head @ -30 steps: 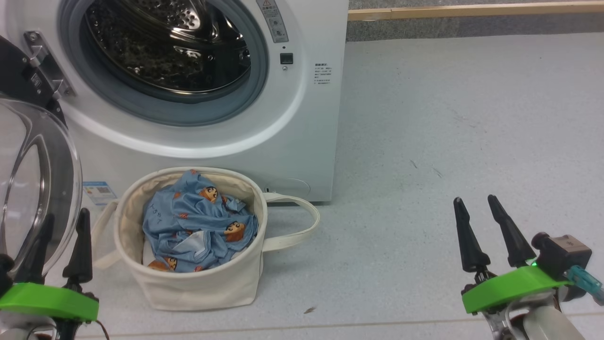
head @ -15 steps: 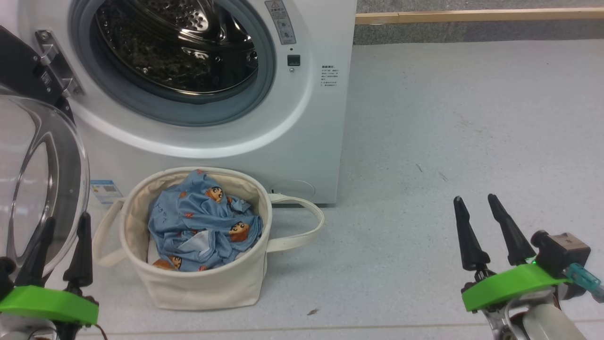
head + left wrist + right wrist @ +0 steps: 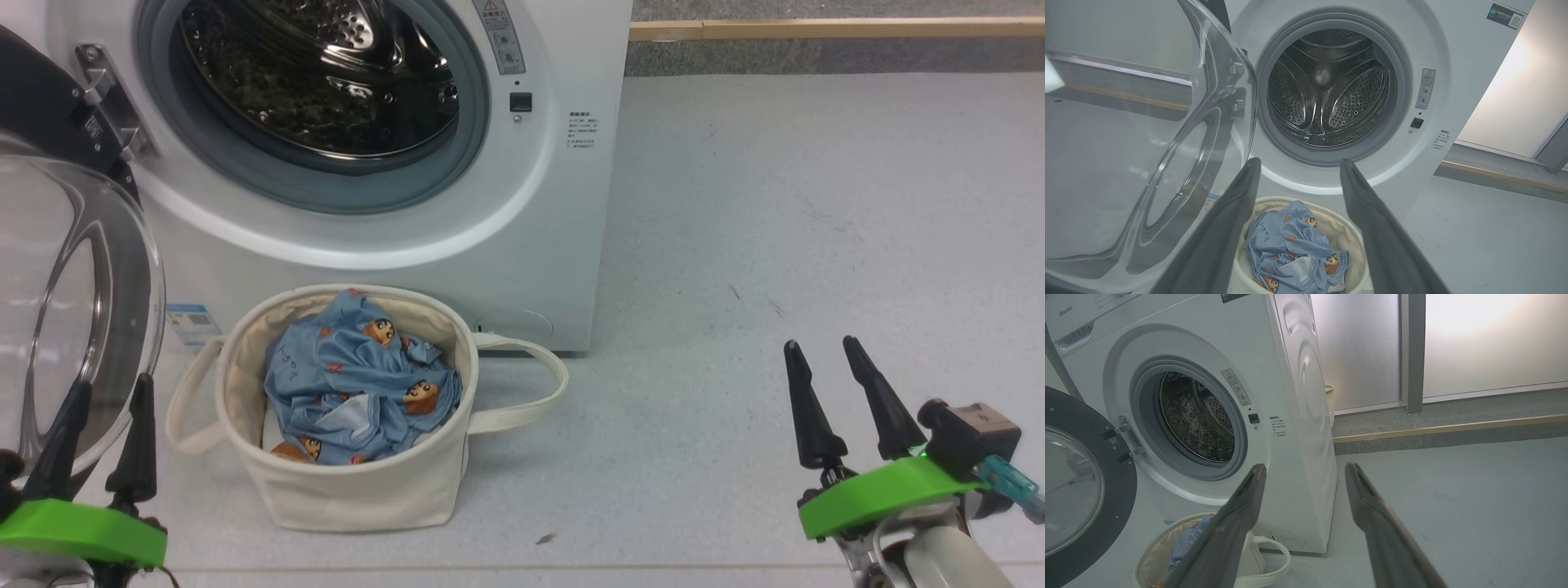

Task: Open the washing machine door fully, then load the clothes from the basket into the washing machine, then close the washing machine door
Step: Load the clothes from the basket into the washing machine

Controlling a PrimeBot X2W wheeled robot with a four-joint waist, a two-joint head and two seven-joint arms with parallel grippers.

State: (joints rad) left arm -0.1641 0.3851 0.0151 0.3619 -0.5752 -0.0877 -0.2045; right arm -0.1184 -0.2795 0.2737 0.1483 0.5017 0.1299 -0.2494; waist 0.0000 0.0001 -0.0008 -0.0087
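— As the head view looks down, how's the left gripper (image 3: pixel 113 382)?
— Spread, empty. The washing machine door (image 3: pixel 90 245) stands open right ahead of it; the basket (image 3: pixel 351 490) holding the clothes (image 3: pixel 359 384) sits just to its right. The right gripper (image 3: pixel 820 343), spread too, is well apart from them.
— Left wrist view?
— Clothes show between its fingers (image 3: pixel 1220 237), the washing machine (image 3: pixel 1453 53) beyond.
— Right wrist view?
— Basket low on its left, partly hidden.

Pale grey floor (image 3: pixel 775 204) meets a wooden strip (image 3: pixel 1445 426) below glowing frosted wall panels (image 3: pixel 1486 339).
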